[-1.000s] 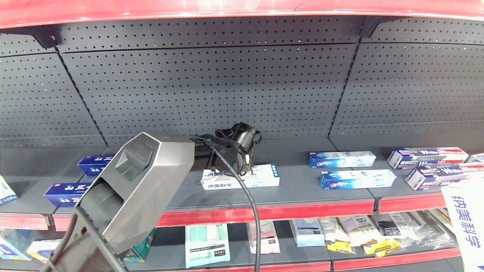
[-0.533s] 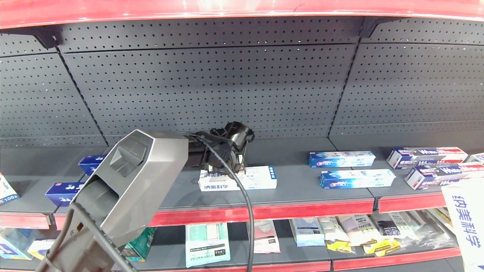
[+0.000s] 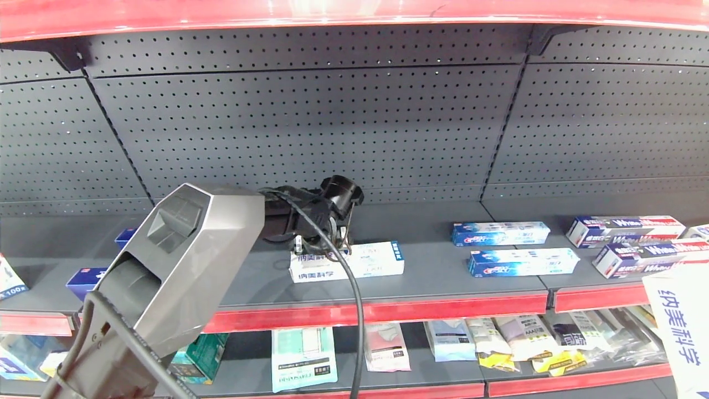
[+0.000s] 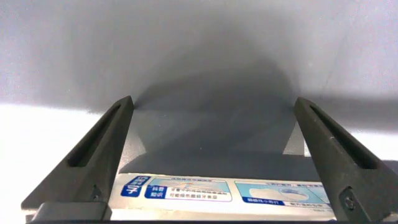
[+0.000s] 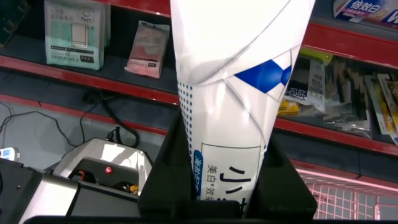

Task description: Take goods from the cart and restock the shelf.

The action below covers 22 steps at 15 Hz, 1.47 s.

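Midway along the grey shelf (image 3: 443, 277), the left gripper (image 4: 214, 102) hangs over the left end of a white toothpaste box (image 3: 354, 260) that lies flat and lengthwise near the red front edge strip (image 3: 388, 310). Seen from the left wrist, the two dark fingers (image 4: 99, 155) are spread wide, and the box's printed top face lies between them, close in toward the palm. Whether either finger touches the box cannot be told.

Well off to the right, the right gripper (image 5: 227, 180) is clamped on a white-and-blue carton (image 5: 236, 93) held upright. Its black fingers press the carton's two sides near the lower end, and most of its length rises above them. In the head view this carton stands at the right edge, in front of the shelf and well apart from the boxes on it.

Two blue toothpaste boxes (image 3: 501, 234) lie flat to the right of the white box, one behind the other. Beyond them are red-white-and-blue boxes (image 3: 626, 230), and dark blue boxes (image 3: 88, 280) lie on the shelf's left side, partly behind the left arm. Flat packets (image 3: 304, 357) line the lower shelf, and a perforated grey back panel (image 3: 310, 127) rises behind. A red wire basket (image 5: 348, 199) sits below the right gripper.
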Available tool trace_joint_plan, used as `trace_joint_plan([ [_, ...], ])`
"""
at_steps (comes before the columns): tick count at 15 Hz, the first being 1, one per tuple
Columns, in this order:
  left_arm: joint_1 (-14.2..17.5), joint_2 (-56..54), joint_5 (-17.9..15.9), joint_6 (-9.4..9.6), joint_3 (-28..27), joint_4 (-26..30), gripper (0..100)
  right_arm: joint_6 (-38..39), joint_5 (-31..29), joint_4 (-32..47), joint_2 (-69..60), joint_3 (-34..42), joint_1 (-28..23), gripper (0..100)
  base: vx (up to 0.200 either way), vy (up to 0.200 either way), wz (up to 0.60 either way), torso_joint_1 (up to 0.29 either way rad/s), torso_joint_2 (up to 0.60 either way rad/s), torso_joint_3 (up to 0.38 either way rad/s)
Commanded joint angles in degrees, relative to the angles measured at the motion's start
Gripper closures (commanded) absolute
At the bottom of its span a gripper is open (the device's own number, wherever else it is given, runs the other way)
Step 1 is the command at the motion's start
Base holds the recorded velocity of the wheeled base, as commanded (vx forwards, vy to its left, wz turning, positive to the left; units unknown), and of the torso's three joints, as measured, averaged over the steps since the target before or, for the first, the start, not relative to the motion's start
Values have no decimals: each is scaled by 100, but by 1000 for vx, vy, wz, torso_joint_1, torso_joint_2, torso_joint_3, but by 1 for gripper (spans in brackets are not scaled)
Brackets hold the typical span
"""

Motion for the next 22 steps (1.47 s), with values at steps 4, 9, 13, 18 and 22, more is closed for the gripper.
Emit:
trace_joint_plan([
  [4, 79, -88, -27, 96, 5, 67, 0, -30, 10, -2, 45, 16, 3, 100, 0, 0, 0, 0, 0, 0],
  [9, 131, -247, -89, 105, 5, 691, 0, -65, 10, -2, 54, 51, 3, 100, 0, 0, 0, 0, 0, 0],
  [13, 123, -308, -106, 87, 5, 910, 0, -65, 10, -2, 45, 51, 3, 100, 0, 0, 0, 0, 0, 0],
  [18, 123, -414, -176, 61, 5, 1235, 0, -74, 10, -2, 36, 86, 3, 100, 0, 0, 0, 0, 0, 0],
  [22, 114, -510, -256, 52, 5, 1341, 0, -74, 10, -2, 45, 95, 3, 100, 0, 0, 0, 0, 0, 0],
])
